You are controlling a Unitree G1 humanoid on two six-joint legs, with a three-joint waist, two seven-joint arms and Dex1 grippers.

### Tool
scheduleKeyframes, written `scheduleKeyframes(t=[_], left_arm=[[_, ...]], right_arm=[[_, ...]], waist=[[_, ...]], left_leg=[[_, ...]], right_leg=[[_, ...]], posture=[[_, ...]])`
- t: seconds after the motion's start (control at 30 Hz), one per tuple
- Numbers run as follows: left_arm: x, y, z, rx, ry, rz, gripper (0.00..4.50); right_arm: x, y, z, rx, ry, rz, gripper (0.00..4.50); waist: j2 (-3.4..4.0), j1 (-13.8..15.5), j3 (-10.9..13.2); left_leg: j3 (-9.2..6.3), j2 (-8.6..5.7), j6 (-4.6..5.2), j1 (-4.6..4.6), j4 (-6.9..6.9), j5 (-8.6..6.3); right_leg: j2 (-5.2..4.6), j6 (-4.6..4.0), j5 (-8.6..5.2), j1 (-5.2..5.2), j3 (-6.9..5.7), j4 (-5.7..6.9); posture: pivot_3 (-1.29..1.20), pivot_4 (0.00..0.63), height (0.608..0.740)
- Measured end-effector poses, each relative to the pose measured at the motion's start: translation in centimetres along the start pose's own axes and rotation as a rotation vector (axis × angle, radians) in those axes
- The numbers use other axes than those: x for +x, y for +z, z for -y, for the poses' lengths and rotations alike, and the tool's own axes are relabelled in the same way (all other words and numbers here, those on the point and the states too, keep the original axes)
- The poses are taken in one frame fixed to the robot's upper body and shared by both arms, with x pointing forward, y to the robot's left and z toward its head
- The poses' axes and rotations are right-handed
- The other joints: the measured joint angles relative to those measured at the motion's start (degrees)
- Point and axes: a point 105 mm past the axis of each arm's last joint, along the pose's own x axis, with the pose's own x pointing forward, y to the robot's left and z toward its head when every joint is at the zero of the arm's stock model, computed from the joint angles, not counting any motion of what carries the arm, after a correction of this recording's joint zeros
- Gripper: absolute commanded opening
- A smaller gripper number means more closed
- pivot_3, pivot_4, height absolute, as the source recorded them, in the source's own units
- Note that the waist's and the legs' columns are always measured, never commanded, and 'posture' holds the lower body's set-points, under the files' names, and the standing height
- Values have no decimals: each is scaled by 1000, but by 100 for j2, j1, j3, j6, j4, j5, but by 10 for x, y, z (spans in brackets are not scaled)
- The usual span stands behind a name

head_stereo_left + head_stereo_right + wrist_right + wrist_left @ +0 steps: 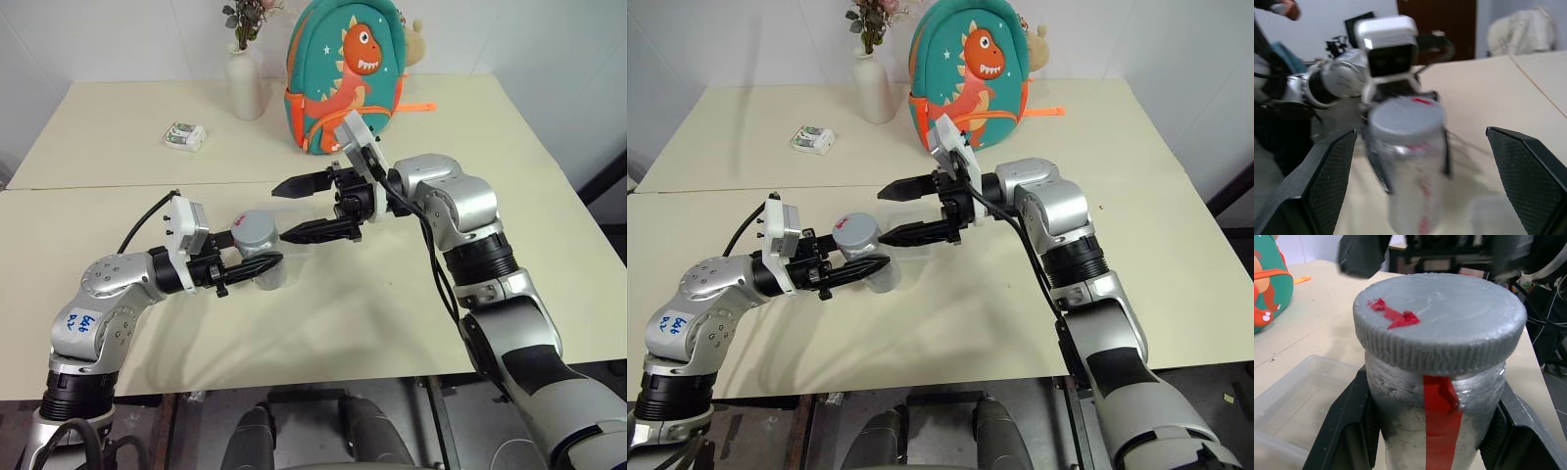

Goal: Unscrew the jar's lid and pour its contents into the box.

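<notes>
My left gripper (257, 258) is shut on the jar (261, 251), a silver-grey cylinder with a red strip (1441, 431) down its side, and holds it upright above the table. The grey ribbed lid (1440, 323), marked with red on top, sits closed on it. Level with the lid and just to its right, my right gripper (281, 211) stands open and points left, its fingers apart from the lid. In the right wrist view the jar (1408, 166) stands ahead between the wide-spread fingers. The clear plastic box (1312, 363) lies on the table right beside the jar. The contents are hidden inside.
A white vase (244, 83) with flowers, a green dinosaur backpack (348, 73) and a small white-and-green packet (184, 136) stand at the back of the cream table (392, 313). The table's front edge runs just below my arms.
</notes>
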Motion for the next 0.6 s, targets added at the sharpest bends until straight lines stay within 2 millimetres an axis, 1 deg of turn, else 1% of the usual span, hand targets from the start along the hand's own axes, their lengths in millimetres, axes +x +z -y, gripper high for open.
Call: scheduleKeyframes(t=[0.07,0.23,0.33,0.6], left_arm=[[0,0,0,0,0,0,2135],[0,0,0,0,0,0,2135],[0,0,0,0,0,0,2135],[0,0,0,0,0,0,2135]], right_arm=[[2,-1,-1,10,-2,1,4459],[14,-5,6,8,-52,-15,4459],[20,-1,9,0,-61,-13,4459],[24,2,11,-12,-66,-8,4459]], waist=[[0,-4,0],[0,-17,0],[0,-8,0],[0,-11,0]], left_leg=[[0,0,0,0,1,0],[0,0,0,1,1,0],[0,0,0,0,0,0],[0,0,0,0,0,0]], right_leg=[[0,0,0,0,0,1],[1,-1,0,-2,0,3],[0,-1,0,-2,0,2],[1,-1,0,-2,0,3]], posture=[[0,150,740],[0,150,740],[0,150,740],[0,150,740]])
